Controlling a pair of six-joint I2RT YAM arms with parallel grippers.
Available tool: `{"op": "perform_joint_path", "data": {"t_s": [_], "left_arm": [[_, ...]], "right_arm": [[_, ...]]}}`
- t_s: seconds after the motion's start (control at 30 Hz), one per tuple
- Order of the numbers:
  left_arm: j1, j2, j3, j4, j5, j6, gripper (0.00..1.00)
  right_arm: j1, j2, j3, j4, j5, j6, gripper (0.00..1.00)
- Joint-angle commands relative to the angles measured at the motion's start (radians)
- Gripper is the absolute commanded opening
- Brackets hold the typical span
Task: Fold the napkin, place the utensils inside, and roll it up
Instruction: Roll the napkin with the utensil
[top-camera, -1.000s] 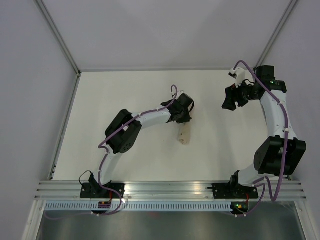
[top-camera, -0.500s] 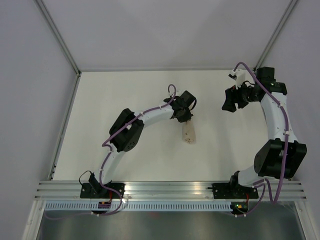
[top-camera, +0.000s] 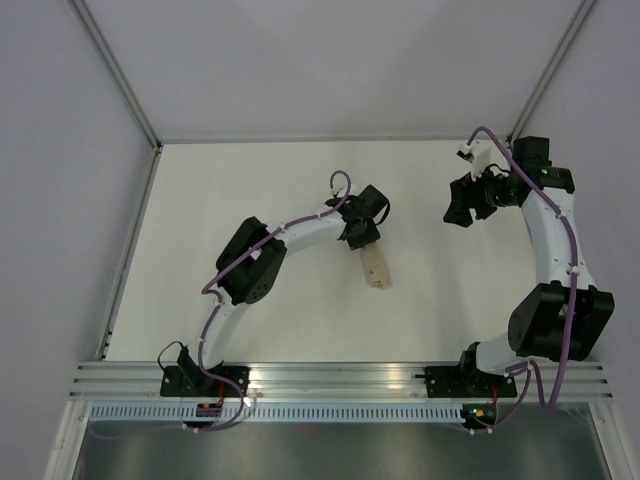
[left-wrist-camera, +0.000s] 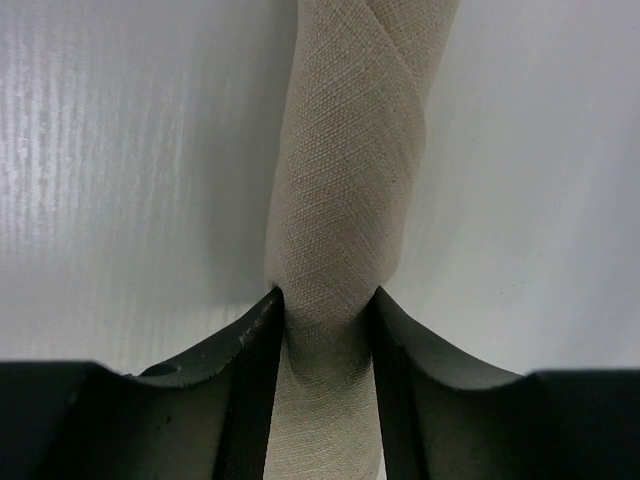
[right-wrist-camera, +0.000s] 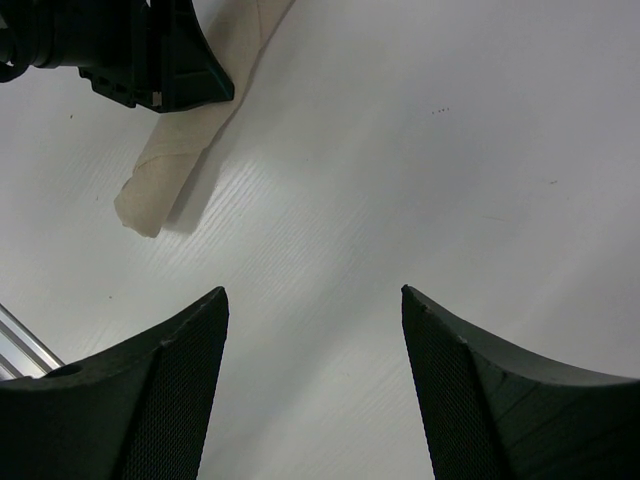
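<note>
The napkin (top-camera: 377, 267) swung rightward; left arm (top-camera: 300, 232) extended, jaws pinching it.

**Robotics laboratory test cell, top view.** A white table (top-camera: 250, 320) stands inside an enclosure of plain pale grey wall panels (top-camera: 330, 60). The panels meet at bare metal frame posts (top-camera: 115, 70) that run off toward 11 and 1 o'clock. A ribbed aluminium rail (top-camera: 340, 378) spans the table's 6 o'clock edge, with a slotted cable duct (top-camera: 340, 411) directly beside it on the near side. Two white-and-black jointed arms are bolted to this rail, the left arm (top-camera: 300, 232) based at 7 o'clock and the right arm (top-camera: 548, 230) at 5 o'clock. Exposed purple cables (top-camera: 203, 318) trail along both. The bare surfaces, framing and fixed machinery mark a research rig, not a home or shop.
</note>
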Motion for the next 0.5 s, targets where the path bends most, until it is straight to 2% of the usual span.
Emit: {"op": "perform_joint_path", "data": {"t_s": [0.0,0.2,0.47], "left_arm": [[0.012,0.1,-0.086,-0.327,-0.078,0.108,0.47],[0.017,0.085,-0.066,-0.333,-0.109,0.163,0.5],[0.017,0.091,-0.022,-0.341,-0.152,0.316,0.51]], "right_arm": [[0.0,-0.025,-0.017,0.009,-0.016,0.002,0.76],[0.0,-0.016,-0.035,-0.002,-0.022,-0.01,0.76],[0.0,-0.008,-0.057,-0.004,-0.026,-0.019,0.76]]}}
